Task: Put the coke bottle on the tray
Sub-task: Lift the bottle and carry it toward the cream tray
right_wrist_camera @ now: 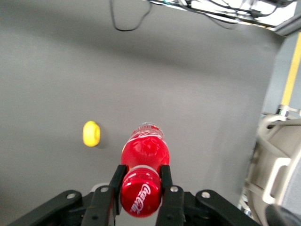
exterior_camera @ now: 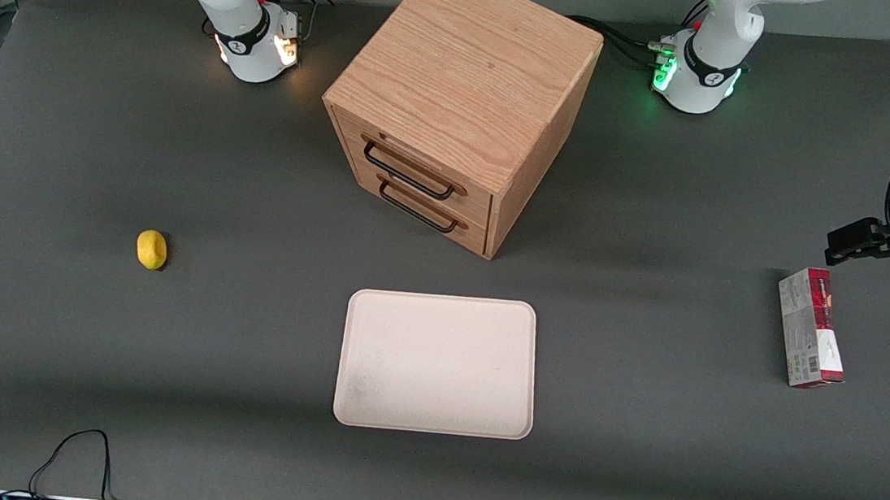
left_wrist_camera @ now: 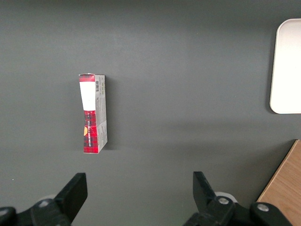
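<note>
Gripper [right_wrist_camera: 141, 188] clamped on the coke bottle [right_wrist_camera: 142, 162], fingers [right_wrist_camera: 116, 181] pressing both sides near the cap end, bottle held up in the air above the grey table [exterior_camera: 640, 432], lemon [right_wrist_camera: 91, 133] on the table below it. Gripper and bottle not visible in front view. Tray [exterior_camera: 438, 364] sits bare on the table, nearer the front camera than the wooden drawer cabinet [exterior_camera: 459, 104]. Lemon toward the working arm's end, red-and-grey carton [exterior_camera: 811, 328] toward the parked arm's end
</note>
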Controlling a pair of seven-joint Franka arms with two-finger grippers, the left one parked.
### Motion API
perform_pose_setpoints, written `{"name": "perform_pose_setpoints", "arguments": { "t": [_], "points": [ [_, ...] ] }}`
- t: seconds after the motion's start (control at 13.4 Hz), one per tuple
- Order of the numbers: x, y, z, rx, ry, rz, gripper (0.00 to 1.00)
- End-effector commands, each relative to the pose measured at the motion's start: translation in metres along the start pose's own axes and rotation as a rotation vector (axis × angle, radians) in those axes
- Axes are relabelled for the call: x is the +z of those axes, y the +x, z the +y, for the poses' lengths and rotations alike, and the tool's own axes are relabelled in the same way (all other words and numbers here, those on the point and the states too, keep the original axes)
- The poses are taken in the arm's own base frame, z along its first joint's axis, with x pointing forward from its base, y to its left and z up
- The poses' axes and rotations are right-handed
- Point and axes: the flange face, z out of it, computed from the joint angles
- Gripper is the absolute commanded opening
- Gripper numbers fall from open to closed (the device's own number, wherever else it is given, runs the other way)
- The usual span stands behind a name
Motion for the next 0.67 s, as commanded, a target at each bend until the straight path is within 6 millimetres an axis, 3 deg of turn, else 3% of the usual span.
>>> {"name": "perform_pose_setpoints", "arguments": {
  "t": [0.0,0.3,0.37,0.6],
  "points": [
    [-0.033,0.044,-0.127,0.055,-0.062,-0.050,0.00],
    [-0.036,0.091,-0.313,0.070,-0.099,-0.063,0.00],
    [-0.036,0.096,-0.353,0.084,-0.100,-0.056,0.00],
    [-0.028,0.101,-0.450,0.158,-0.085,-0.042,0.00]
  ]
}}
